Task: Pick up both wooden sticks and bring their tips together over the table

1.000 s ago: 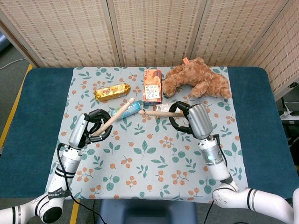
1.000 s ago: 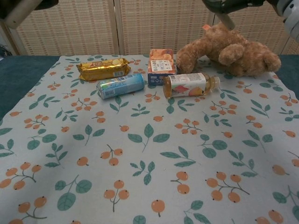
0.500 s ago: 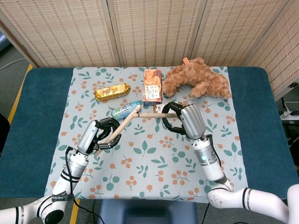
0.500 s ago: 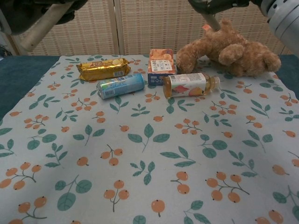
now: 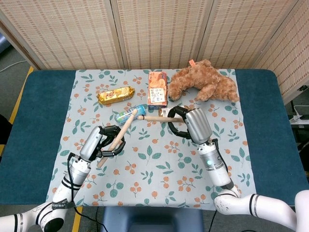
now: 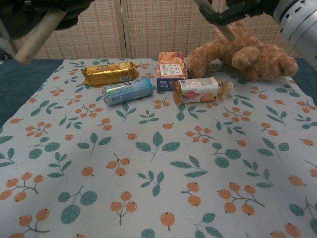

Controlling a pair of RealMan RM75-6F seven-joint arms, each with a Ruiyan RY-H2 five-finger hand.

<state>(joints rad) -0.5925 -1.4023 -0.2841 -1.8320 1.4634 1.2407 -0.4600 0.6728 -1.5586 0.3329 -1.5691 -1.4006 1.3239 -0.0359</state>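
In the head view my left hand [image 5: 104, 143] grips one wooden stick [image 5: 120, 134], which slants up and to the right. My right hand [image 5: 189, 123] grips the other wooden stick [image 5: 157, 118], held almost level and pointing left. The two tips sit side by side above the blue can [image 5: 128, 114], touching or nearly so. Both hands are raised over the floral cloth [image 5: 159, 159]. The chest view catches only the left stick's lower end [image 6: 35, 35] under the dark left hand [image 6: 44, 7], and part of the right stick [image 6: 216, 23] by the right hand [image 6: 252, 7].
Along the far side of the cloth lie a gold snack packet [image 6: 109, 73], the blue can [image 6: 128, 90], an orange box [image 6: 170, 70], a juice bottle [image 6: 200, 89] and a brown teddy bear [image 6: 242, 53]. Dark blue table [image 5: 38, 125] borders the cloth.
My left hand has moved right and toward the near edge, tilting its stick steeper. The right stick has shifted left. The two tips have come together from a clear gap.
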